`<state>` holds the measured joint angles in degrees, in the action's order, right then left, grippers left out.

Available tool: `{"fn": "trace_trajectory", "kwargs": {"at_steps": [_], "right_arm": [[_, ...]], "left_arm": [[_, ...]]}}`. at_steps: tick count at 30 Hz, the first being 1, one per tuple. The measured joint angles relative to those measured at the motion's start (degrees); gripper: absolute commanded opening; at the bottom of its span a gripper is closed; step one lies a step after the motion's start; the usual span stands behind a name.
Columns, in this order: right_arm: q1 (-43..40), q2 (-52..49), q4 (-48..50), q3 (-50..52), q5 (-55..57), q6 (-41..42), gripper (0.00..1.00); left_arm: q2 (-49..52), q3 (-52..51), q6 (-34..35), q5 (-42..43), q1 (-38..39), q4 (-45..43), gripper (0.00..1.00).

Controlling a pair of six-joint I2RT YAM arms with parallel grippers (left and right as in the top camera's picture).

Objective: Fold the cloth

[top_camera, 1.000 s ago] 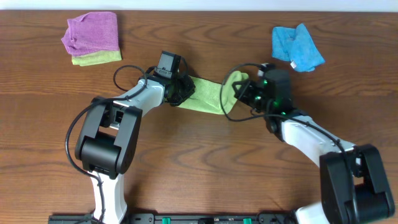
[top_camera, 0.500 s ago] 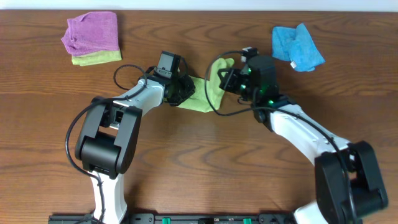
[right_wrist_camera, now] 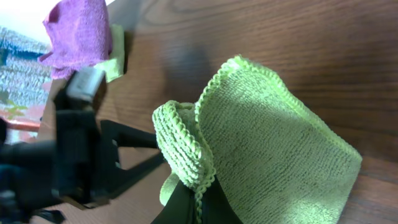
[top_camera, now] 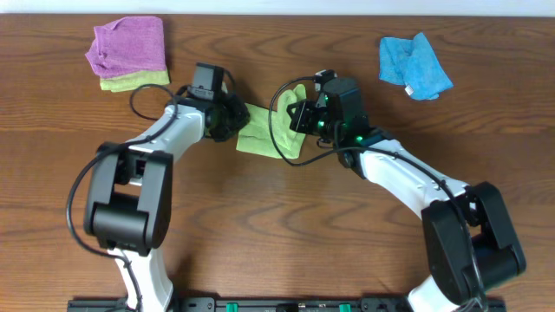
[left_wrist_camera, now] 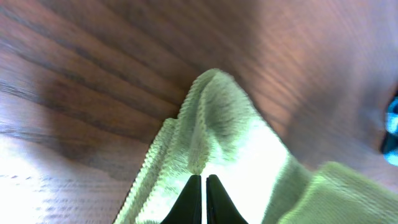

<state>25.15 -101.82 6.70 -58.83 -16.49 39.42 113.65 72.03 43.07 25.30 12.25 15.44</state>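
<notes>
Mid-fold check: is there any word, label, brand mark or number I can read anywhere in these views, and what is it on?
No readable text in any view.
The green cloth, purple cloth, blue cloth and wooden table show no print.
The pale block on the left arm, seen in the right wrist view, is too blurred to show any marking.

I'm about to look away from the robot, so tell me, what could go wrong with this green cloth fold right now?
The right hand pinches only a bunched hem of the green cloth, so it might slip free mid-fold. The left hand holds just a thin edge too; pulling could drag the cloth crooked. Both hands sit close together and could bump.
</notes>
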Motion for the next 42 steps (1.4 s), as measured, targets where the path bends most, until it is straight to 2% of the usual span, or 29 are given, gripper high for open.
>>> {"fn": "trace_trajectory", "kwargs": {"at_steps": [10,17,28,41,42], "right_arm": [[1.5,0.0,0.0,0.0,0.0,-1.1,0.01],[1.9,0.0,-0.2,-0.1,0.3,-1.6,0.01],[4.3,-9.8,-12.7,-14.7,0.2,-5.7,0.01],[8.2,-13.3,-12.9,-16.4,0.2,-7.0,0.02],[8.3,-13.3,-12.9,-16.4,0.2,-7.0,0.15]], "left_arm": [[-3.1,0.0,-1.9,0.0,-0.7,0.8,0.06],[-5.9,0.0,-2.8,-0.7,-5.3,2.6,0.06],[-8.0,0.0,-3.7,-1.7,-9.2,3.7,0.06],[-9.9,0.0,-4.1,-1.8,-13.2,3.9,0.06],[-9.9,0.0,-4.1,-1.9,-13.4,3.9,0.06]]}}
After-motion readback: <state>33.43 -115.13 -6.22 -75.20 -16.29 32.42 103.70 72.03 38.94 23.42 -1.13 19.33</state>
